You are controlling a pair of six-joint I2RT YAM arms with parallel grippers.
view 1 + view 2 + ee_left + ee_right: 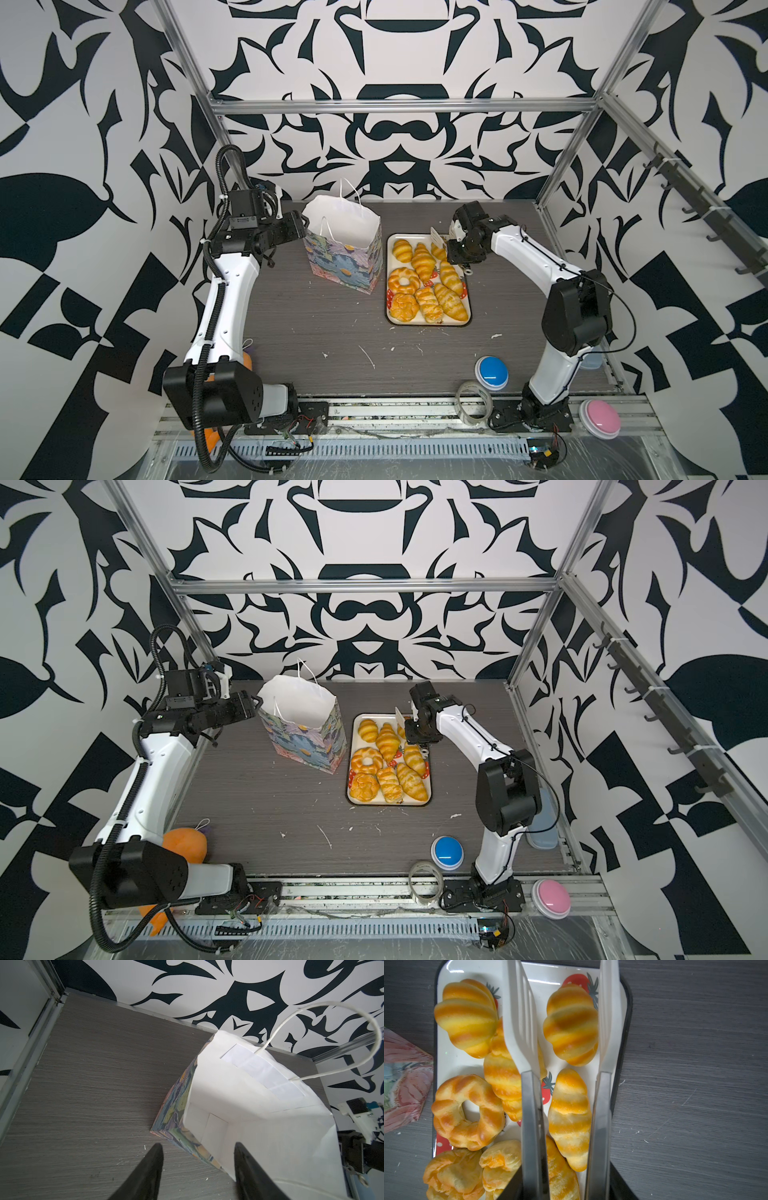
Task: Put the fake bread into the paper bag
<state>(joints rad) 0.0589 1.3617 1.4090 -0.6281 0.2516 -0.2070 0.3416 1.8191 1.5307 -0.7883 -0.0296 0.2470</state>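
1. Two white blades of the tongs point(519, 1022) stand apart, one on either side of a short ribbed roll point(571, 1024). The right gripper point(565, 1169) is clamped on the tongs' metal arms. The roll's long axis runs along the blades, so a squeeze would bite across its narrow width. Whether the blades already touch it cannot be told.
2. Just behind the roll, between the metal arms, lies a striped loaf point(570, 1118) on the same heading. I judge it close enough to get nudged on the lift.
3. All the fake bread point(422, 266) in sight crowds the strawberry tray point(452, 1061).
4. Just beside the tray stands the paper bag point(345, 266), upright with its mouth open, and no bread shows inside it. From the roll it lies across the tray's width.
5. Farthest off, the left gripper point(197, 1145) sits at the bag's outer rim with its fingers point(149, 1167) apart. One finger is outside the wall and one over the white lining, with the wall loose between them. The right gripper is much nearer the bread.
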